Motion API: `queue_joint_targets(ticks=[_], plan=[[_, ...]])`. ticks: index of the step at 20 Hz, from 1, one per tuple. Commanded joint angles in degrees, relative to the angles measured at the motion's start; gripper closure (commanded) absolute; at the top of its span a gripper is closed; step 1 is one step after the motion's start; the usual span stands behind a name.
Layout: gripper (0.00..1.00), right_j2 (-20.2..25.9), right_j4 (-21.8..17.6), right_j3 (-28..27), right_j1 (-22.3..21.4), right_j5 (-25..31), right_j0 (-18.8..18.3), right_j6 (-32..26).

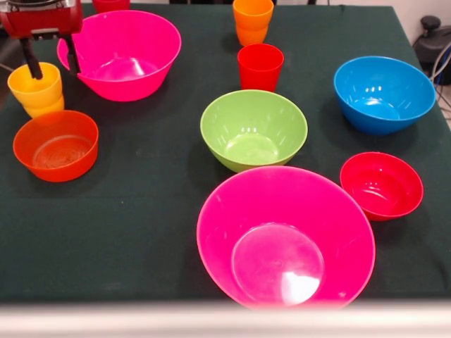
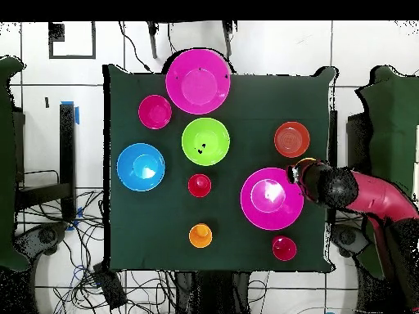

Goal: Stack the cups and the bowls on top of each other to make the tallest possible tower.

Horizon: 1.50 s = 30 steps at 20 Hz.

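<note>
Front view
Gripper point(image 1: 51, 65): top left, fingers spread apart, one inside or behind the yellow cup's rim, the other between cup and far hot-pink bowl; nothing clamped, by the look of it.
Yellow cup point(image 1: 35, 89): upright, mouth up, at the table's left edge, just behind the translucent orange bowl point(image 1: 56, 146); appears to be two nested yellow cups, hence the double rim line.
Far hot-pink bowl point(image 1: 123, 53): mouth up, just beside the gripper; crowds the finger on that side.
Lime-green bowl point(image 1: 254, 129): centre of the table, mouth up, empty; apart from every neighbour, so free as a tower base.
Red cup point(image 1: 260, 67): upright, behind the lime-green bowl.
Orange cup point(image 1: 252, 21): upright, behind the red cup; possibly a nested pair.
Blue bowl point(image 1: 384, 94): right side, mouth up, empty.
Small red bowl point(image 1: 381, 184): in front of the blue bowl, mouth up.
Near hot-pink bowl point(image 1: 285, 237): nearest the camera, mouth up.
Tower: none standing; all pieces separate on the table point(image 1: 141, 225).

Overhead view
Arm point(image 2: 372, 196): enters from the right edge, wrist over the gap between one hot-pink bowl point(image 2: 271, 199) and the orange bowl point(image 2: 291, 139); yellow cup hidden beneath.
Lime-green bowl point(image 2: 205, 141): central, unobstructed.
Further small red piece point(image 2: 284, 247): near the robot's side; cup or bowl cannot be told.
Judgement: pick of the yellow cup in hand; stacking not yet begun.
</note>
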Motion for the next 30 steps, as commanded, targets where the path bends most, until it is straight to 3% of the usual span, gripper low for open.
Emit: queue_joint_targets(ticks=[1, 7, 11, 12, 30], plan=[[0.0, 2.38, 0.05, -3.15, 3.95, 1.77, 2.6, -1.27], [0.0, -1.42, -3.14, -6.98, 7.98, 0.73, 5.86, 1.03], [0.0, -3.14, -3.59, -7.0, 8.45, 0.24, 6.3, 1.92], [1.0, -3.6, -3.48, -7.05, 8.44, -0.17, 6.58, 1.7], [1.0, -3.48, -0.84, -3.47, 2.53, 3.4, 5.95, 0.76]])
